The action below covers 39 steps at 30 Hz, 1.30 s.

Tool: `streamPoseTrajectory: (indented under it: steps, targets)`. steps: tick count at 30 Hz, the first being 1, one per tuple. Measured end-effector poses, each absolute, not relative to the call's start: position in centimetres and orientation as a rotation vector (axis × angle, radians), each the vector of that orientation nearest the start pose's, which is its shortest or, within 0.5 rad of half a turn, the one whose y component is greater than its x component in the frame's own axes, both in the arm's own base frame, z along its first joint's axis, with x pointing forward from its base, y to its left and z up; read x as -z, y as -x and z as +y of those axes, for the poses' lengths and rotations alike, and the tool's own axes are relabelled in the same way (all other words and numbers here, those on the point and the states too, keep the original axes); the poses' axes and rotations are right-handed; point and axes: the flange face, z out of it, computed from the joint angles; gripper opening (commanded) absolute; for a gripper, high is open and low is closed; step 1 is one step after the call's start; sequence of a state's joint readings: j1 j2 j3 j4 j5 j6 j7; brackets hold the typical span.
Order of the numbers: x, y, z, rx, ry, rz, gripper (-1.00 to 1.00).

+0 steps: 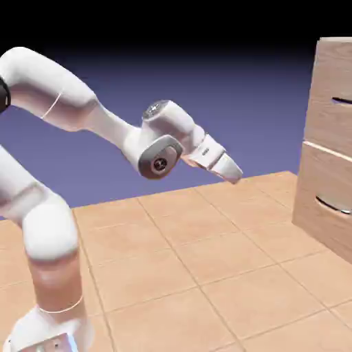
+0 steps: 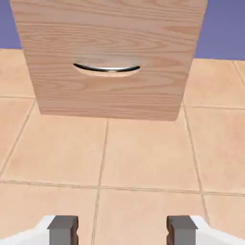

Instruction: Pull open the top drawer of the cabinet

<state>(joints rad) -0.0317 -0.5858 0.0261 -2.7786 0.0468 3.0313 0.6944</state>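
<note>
The cabinet stands at the right edge of the exterior view, light wood grain, cut off by the frame. Its top drawer sits flush with the cabinet face, with a thin dark handle. My gripper hangs in the air well left of the cabinet, pointing down and toward it, touching nothing. In the hand view the gripper is open, its grey fingertips apart over bare floor. That view shows the cabinet ahead, only its lower front; the top drawer is out of view there.
The lower drawer front carries a curved silvery handle. Tan tiled floor stretches between the robot base and the cabinet.
</note>
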Motion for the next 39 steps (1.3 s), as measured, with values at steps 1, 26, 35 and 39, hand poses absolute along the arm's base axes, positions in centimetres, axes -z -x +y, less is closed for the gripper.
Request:
streamPoseTrajectory:
  steps: [1, 26, 35, 39]
  targets:
    - [-49.6, -39.4, -1.3, 1.152, 2.435, 0.962, 0.00]
    - [-83.4, -33.2, 0.5, 2.347, 2.091, 0.614, 0.00]
    - [-86.0, -37.3, 9.0, 2.654, 2.121, 0.236, 0.00]
    - [-85.0, -41.3, 12.3, 2.740, 2.162, 0.032, 0.00]
